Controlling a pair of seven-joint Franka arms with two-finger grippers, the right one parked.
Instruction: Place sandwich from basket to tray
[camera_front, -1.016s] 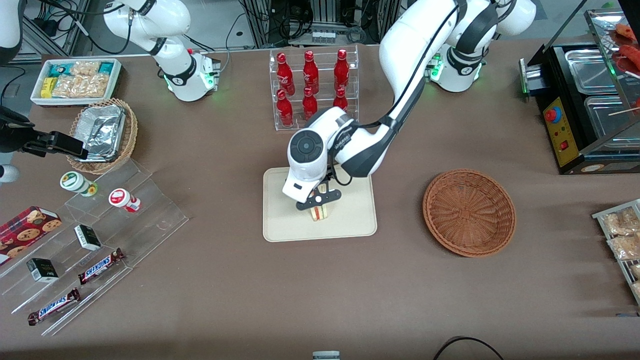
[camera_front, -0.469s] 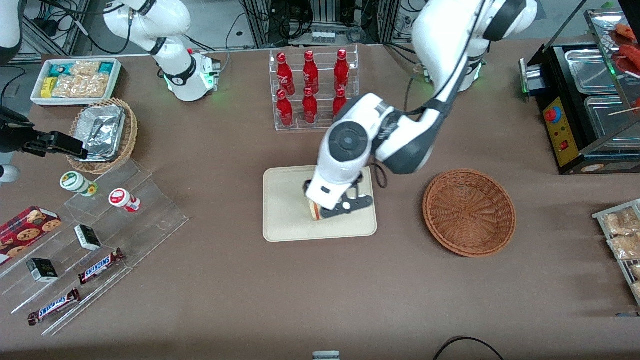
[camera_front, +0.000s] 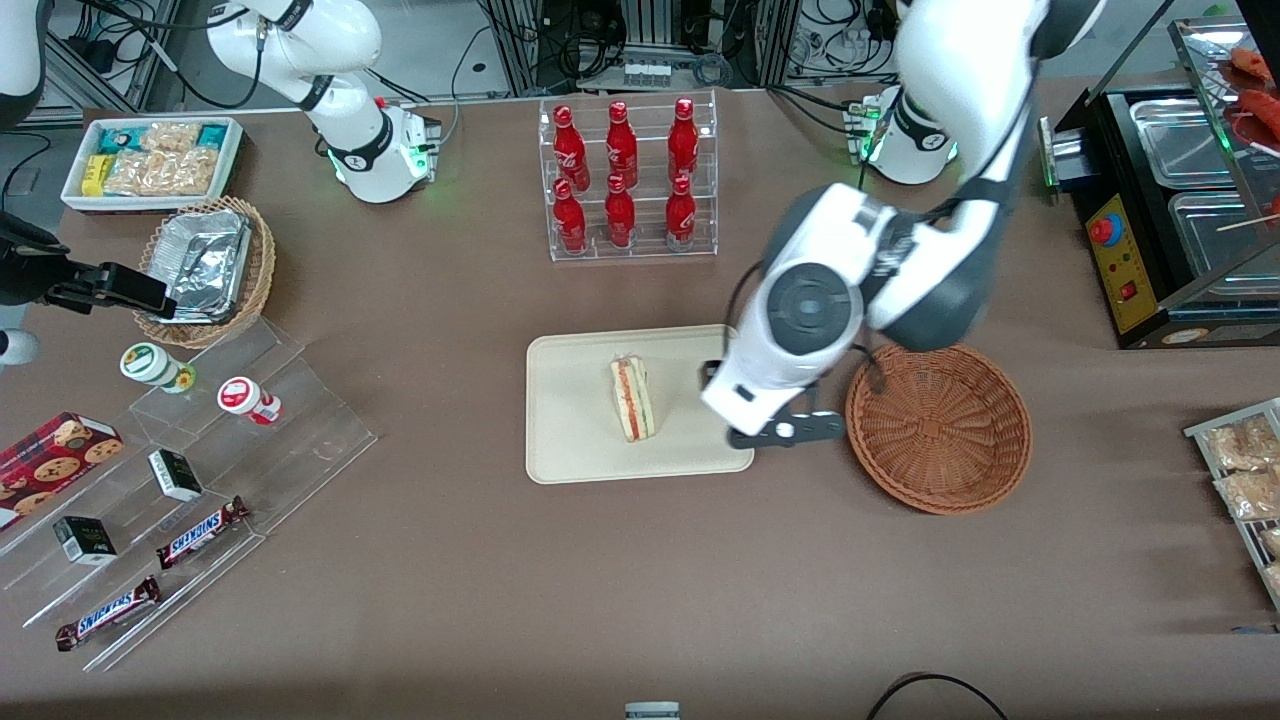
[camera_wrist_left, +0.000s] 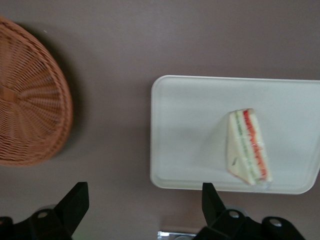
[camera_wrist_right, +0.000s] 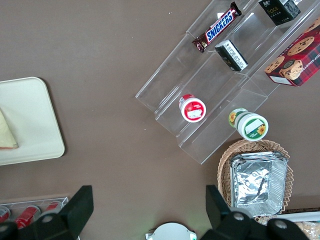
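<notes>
The sandwich (camera_front: 631, 398), a pale wedge with red and green filling, lies on the cream tray (camera_front: 570, 440) near its middle. It also shows in the left wrist view (camera_wrist_left: 247, 147) on the tray (camera_wrist_left: 185, 125). The reddish-brown wicker basket (camera_front: 938, 425) is empty and stands beside the tray toward the working arm's end; it shows in the left wrist view too (camera_wrist_left: 27, 115). My left gripper (camera_front: 770, 420) is open and empty, raised above the gap between tray and basket. Its fingertips (camera_wrist_left: 75, 200) stand wide apart.
A clear rack of red bottles (camera_front: 625, 175) stands farther from the front camera than the tray. A clear stepped stand with snack bars and cups (camera_front: 190, 480), a foil-lined tan basket (camera_front: 205, 268) and a white snack bin (camera_front: 150, 160) lie toward the parked arm's end. A black warmer (camera_front: 1170, 200) stands at the working arm's end.
My left gripper let go of the sandwich on the tray, opened, rose and moved toward the basket. The sandwich stays on the tray.
</notes>
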